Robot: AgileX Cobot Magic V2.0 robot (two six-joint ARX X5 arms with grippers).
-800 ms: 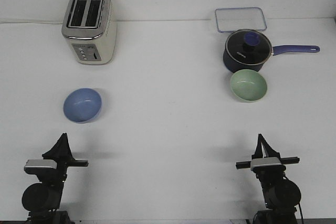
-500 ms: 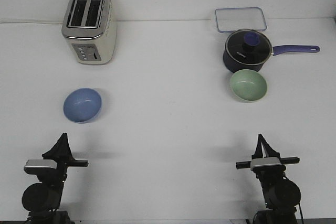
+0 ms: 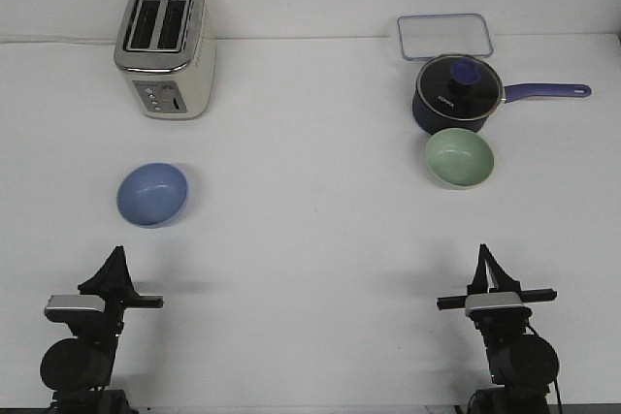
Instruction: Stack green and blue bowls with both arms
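The periwinkle blue bowl point(image 3: 152, 194) sits upright on the white table at the left. The pale sage green bowl point(image 3: 459, 158) sits upright at the right, just in front of the navy saucepan and close to it. My left gripper point(image 3: 117, 254) is near the table's front edge, below the blue bowl and apart from it, its fingers together in a point. My right gripper point(image 3: 482, 252) is near the front edge, below the green bowl and apart from it, also closed to a point. Both are empty.
A silver and cream toaster point(image 3: 165, 48) stands at the back left. A navy lidded saucepan point(image 3: 457, 93) with a long handle pointing right stands at the back right. A clear rectangular container point(image 3: 443, 36) lies behind it.
The right gripper has shifted very slightly. The bowls and the left arm have not moved.
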